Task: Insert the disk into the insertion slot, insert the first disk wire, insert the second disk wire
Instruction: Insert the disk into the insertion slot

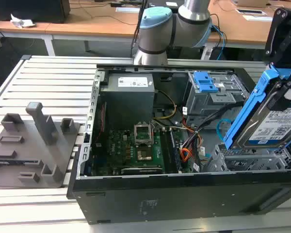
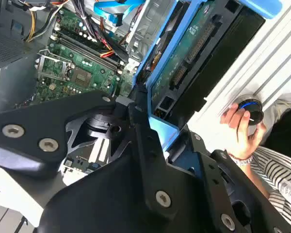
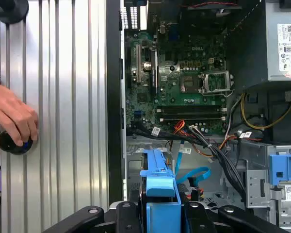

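My gripper (image 1: 285, 73) is shut on the disk (image 1: 274, 127), a silver drive with a white label in a bright blue carrier (image 1: 247, 107). It hangs tilted over the open computer case at the exterior view's right. Just below it lies the insertion slot (image 1: 247, 158), a grey perforated metal bay. The second wrist view shows the disk's green circuit-board underside (image 2: 194, 53) between my black fingers (image 2: 136, 121). In the first wrist view the blue carrier (image 3: 157, 191) sits above the bay's grey metal (image 3: 136, 148). A loose blue flat wire (image 1: 223, 127) (image 3: 194, 174) and a bundle of black and orange wires (image 3: 203, 141) lie beside the bay.
A taller grey cage with a blue latch (image 1: 211, 90) stands behind the bay. The motherboard (image 1: 136, 150) and power supply (image 1: 128, 97) fill the case. A grey fixture block (image 1: 34, 145) lies at the exterior view's left. A person's hand (image 3: 12, 116) rests on a black knob (image 3: 12, 144) on the ribbed table.
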`<state>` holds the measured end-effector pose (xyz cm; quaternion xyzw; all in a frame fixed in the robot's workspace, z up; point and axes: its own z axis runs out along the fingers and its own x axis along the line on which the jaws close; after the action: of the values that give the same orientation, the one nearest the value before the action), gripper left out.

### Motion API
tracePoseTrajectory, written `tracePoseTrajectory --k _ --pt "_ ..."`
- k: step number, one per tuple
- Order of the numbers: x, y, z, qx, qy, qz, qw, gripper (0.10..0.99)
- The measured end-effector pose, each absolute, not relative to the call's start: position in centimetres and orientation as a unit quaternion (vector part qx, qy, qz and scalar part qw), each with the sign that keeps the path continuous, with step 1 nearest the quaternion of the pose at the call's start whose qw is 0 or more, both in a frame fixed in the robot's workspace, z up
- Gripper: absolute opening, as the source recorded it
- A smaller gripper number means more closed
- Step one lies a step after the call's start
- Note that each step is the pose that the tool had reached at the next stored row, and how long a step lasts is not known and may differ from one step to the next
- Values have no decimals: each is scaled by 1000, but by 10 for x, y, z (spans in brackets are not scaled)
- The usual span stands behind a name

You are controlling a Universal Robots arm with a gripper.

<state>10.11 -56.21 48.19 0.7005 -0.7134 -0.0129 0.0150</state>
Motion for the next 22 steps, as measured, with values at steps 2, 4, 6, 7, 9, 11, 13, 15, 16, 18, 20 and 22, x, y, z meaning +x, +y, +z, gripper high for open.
tracePoseTrajectory --k 2,4,6,7,9,11,13,15,16,18,20,22 --pt "102 -562 478 700 -713 -13 15 369" --pt "103 -562 475 700 -713 -13 15 369" --pt "103 -562 472 701 -713 -13 15 369" --pt "103 -562 472 701 -713 -13 15 369" --pt "103 -562 469 701 -713 -13 15 369" --pt "103 -562 468 701 -713 -13 15 369" --pt "103 -562 467 701 -713 -13 15 369" --pt "103 -562 465 701 -713 -13 15 369" --pt "103 -562 464 701 -713 -13 15 369" --pt "103 -562 463 701 -713 -13 15 369" --pt "103 -562 462 701 -713 -13 15 369" --pt "103 -562 459 701 -713 -13 15 369"
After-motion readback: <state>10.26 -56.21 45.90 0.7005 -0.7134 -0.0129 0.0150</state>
